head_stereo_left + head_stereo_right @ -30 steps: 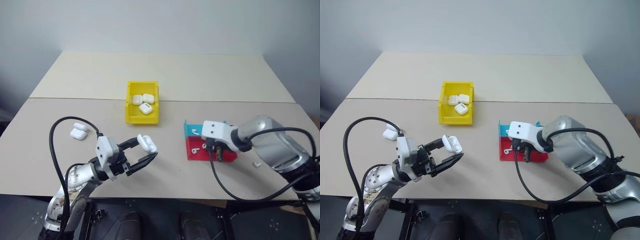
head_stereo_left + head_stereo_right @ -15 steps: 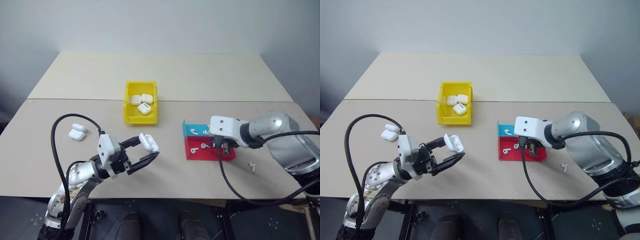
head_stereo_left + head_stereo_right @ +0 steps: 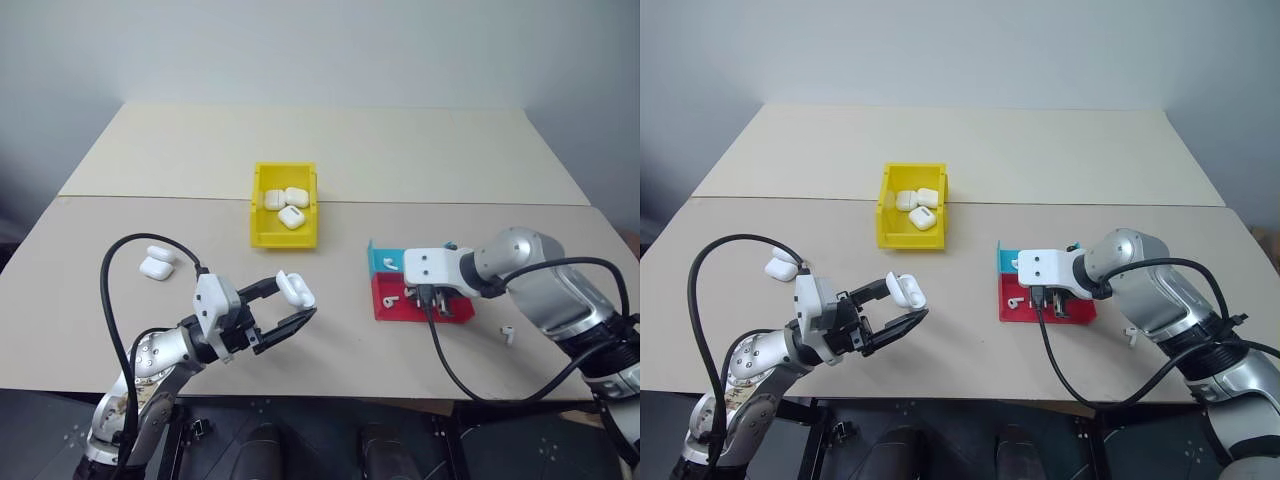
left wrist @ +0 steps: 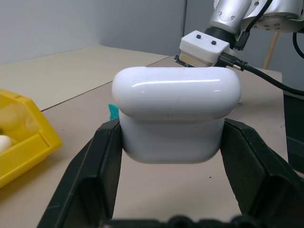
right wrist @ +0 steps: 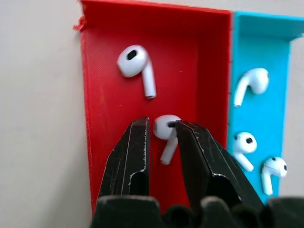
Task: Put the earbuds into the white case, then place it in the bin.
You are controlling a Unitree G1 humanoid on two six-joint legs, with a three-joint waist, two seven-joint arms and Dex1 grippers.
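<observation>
My left gripper (image 3: pixel 297 301) is shut on a white case (image 4: pixel 175 114) and holds it above the table's near left. The case's lid is open. The yellow bin (image 3: pixel 283 239) stands mid-table with three cases inside. My right gripper (image 5: pixel 161 127) points down into the red half of the tray (image 5: pixel 102 118). Its fingers are slightly open and straddle one earbud (image 5: pixel 165 129) lying there. Another earbud (image 5: pixel 135 64) lies further along the red half, and three lie in the blue half (image 5: pixel 282 61). One loose earbud (image 3: pixel 507 335) lies on the table right of the tray.
One more white case lies open on the table at the left. The red-and-blue tray (image 3: pixel 388 300) sits right of centre near the front edge. The right arm's black cable (image 3: pixel 450 360) loops down over the table's front.
My right wrist has rolled and its gripper has settled low over the red compartment, its jaws parted slightly around an earbud. The left gripper and its case have kept still.
</observation>
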